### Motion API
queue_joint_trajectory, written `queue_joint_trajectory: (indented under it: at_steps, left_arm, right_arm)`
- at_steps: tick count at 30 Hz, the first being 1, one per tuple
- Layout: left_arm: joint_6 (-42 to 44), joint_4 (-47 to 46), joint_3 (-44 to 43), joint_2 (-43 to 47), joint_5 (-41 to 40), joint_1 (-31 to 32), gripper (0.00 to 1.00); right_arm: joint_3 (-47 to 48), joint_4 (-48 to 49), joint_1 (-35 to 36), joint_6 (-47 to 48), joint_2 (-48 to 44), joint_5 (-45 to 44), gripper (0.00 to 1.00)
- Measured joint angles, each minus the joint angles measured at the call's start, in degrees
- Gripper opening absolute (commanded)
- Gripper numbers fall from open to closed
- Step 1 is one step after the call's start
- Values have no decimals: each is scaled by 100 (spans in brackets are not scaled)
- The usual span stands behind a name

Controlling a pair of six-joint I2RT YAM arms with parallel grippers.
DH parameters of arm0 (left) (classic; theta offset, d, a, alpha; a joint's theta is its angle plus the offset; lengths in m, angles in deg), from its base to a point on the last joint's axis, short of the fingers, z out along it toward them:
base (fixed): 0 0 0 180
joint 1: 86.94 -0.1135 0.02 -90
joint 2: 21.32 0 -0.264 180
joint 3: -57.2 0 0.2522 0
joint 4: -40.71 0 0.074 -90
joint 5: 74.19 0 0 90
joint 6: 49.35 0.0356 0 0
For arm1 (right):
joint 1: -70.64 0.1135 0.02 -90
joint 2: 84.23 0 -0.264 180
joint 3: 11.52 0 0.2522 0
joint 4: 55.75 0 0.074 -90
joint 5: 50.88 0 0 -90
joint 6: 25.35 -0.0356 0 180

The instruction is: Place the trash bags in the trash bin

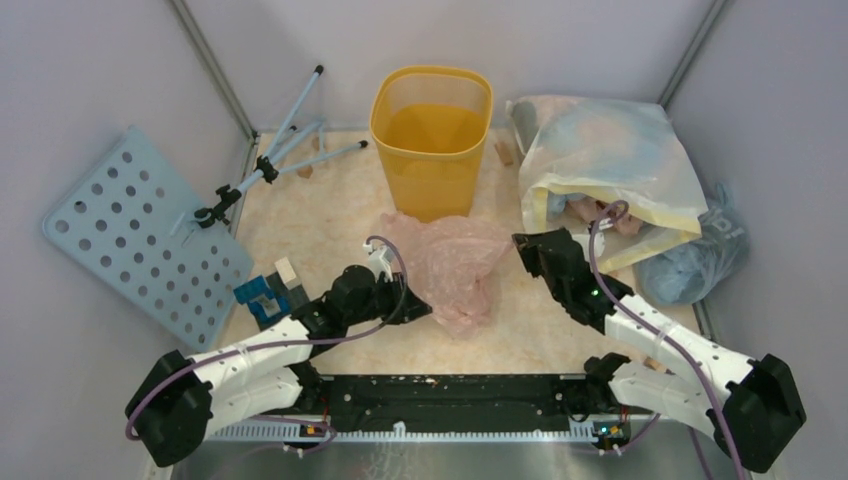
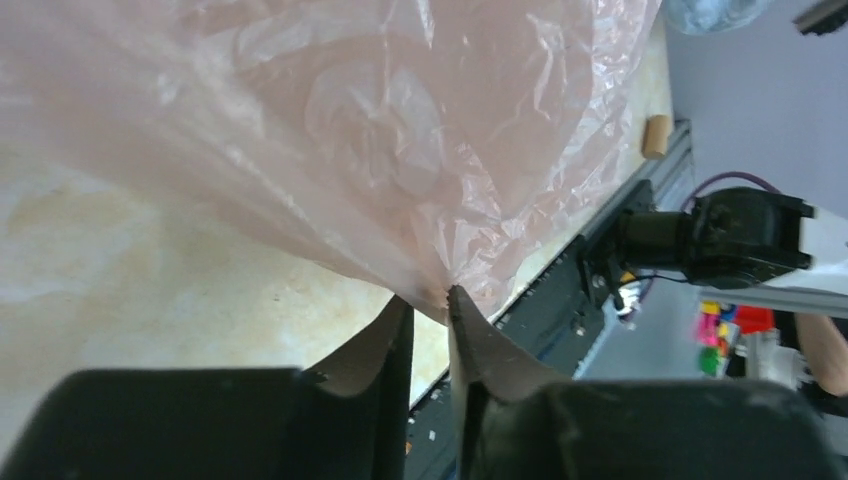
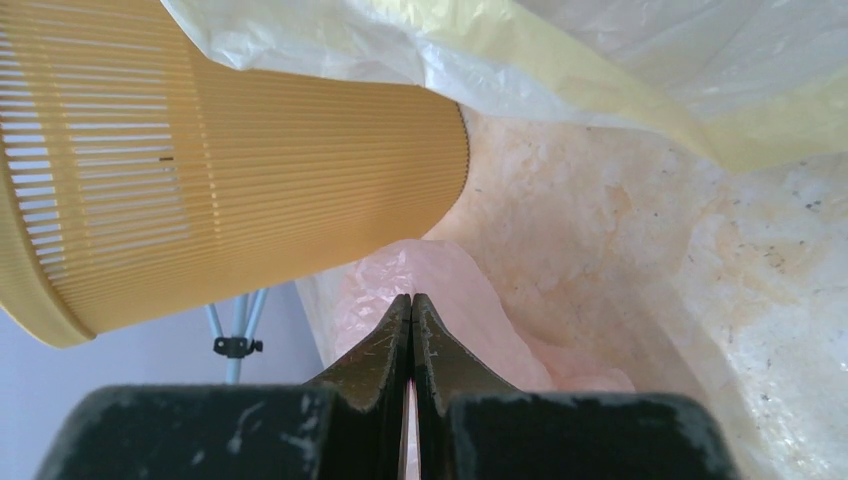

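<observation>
My left end effector (image 2: 428,295) pinches a gathered fold of the thin translucent pale pink plastic film bag (image 1: 450,265). The jaws are drawn nearly together, and the film rises like a tent from the fingertips across the top of the left wrist view. My right end effector (image 3: 411,298) is closed, fingers pressed flat together, tips hanging over the right edge of the same pink bag. Whether any film is caught there I cannot tell.

In the overhead view the bag lies crumpled on the pale marbled surface (image 1: 300,220) at centre frame, between my two arms. It is just in front of the yellow-orange translucent plastic wastebasket (image 1: 430,175), which stands upright at top centre. The bag's far edge reaches the wastebasket's base, and the bag lies wholly outside it.

At upper right sits a large whitish-yellow translucent sack (image 1: 600,160), with a grey-blue plastic bag (image 1: 700,255) just beside it at the right edge. At left, a pale blue perforated panel (image 1: 140,235) leans near a small tripod (image 1: 290,150).
</observation>
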Motion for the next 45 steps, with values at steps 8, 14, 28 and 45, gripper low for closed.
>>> queue_joint_trajectory:
  at_steps: [8,14,28,45]
  left_arm:
    - [551,584,-2,7,-984,-101,15]
    - [1056,1167,-160,411,-1309,-732,13]
    - [2068,1663,-1906,319,-820,-2415,72]
    - [389,1784,-70,2210,1709,-2437,96]
  right_arm:
    - [-4,-575,-48,-33,-741,-761,0]
    - [-7,-1040,-190,-50,-1078,-1196,0]
    - [-223,-1410,-201,-361,-1204,-1626,0]
    - [-575,-866,-219,-627,-697,-1331,0]
